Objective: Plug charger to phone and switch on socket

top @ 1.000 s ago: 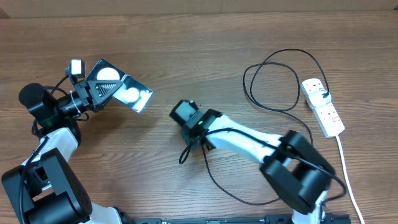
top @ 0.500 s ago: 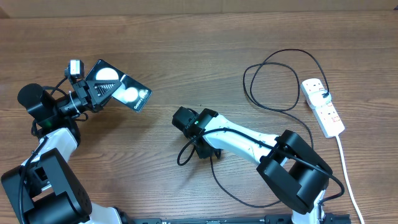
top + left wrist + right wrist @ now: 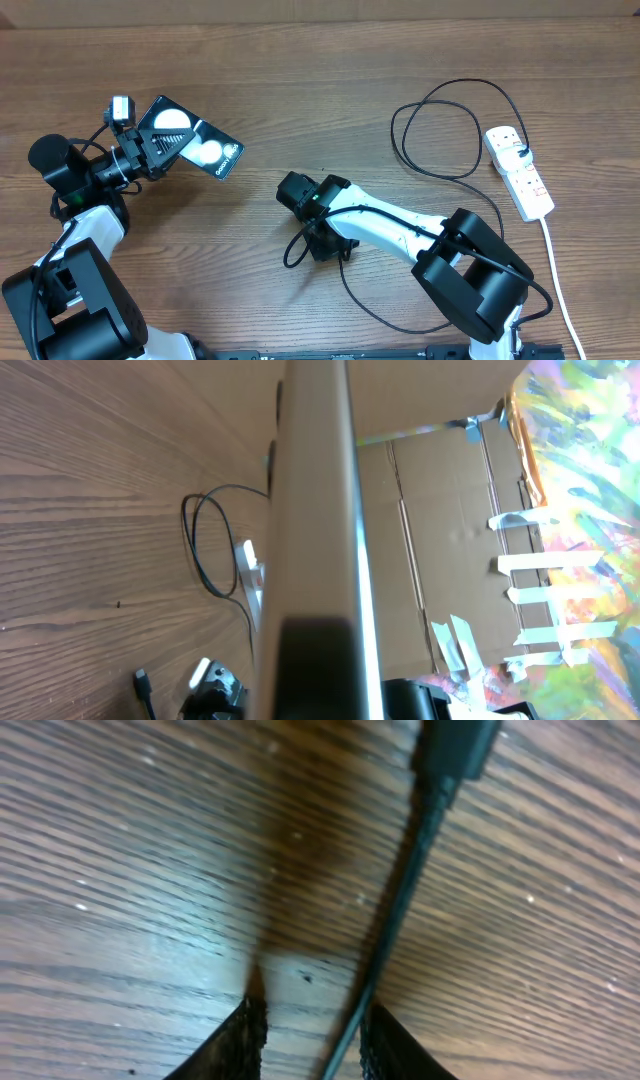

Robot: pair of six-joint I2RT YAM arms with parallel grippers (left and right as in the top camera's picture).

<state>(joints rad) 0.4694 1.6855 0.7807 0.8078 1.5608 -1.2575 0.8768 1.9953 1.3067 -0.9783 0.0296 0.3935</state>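
Charger cable runs thru the gap of the right gripper, whose jaws are apart, nothing pinched yet. In the right wrist view the cable sits nearer the right-hand finger, and the connector tip lies on the wood ahead of the fingertips, up & slightly to the right. Long axis of this stretch runs roughly along the reach direction w/ a slight slant, i.e. across the closing line, so a squeeze should catch it. My guess is the grip would land a bit behind the tip, not on it. The right arm is clearly the nearer one. The left gripper is well apart on the other side, clamped on the phone, which it holds tilted up off the table, glossy face to the overhead cam. The rest of the cable loops away to the socket at the far right edge; its black plug seems seated there, switch state too small to tell. Surface is bare wood grain, flat, so the thin cable lies flush and could slip from the pads. Plenty of room btwn the arms. Cardboard wall stands behind the table.
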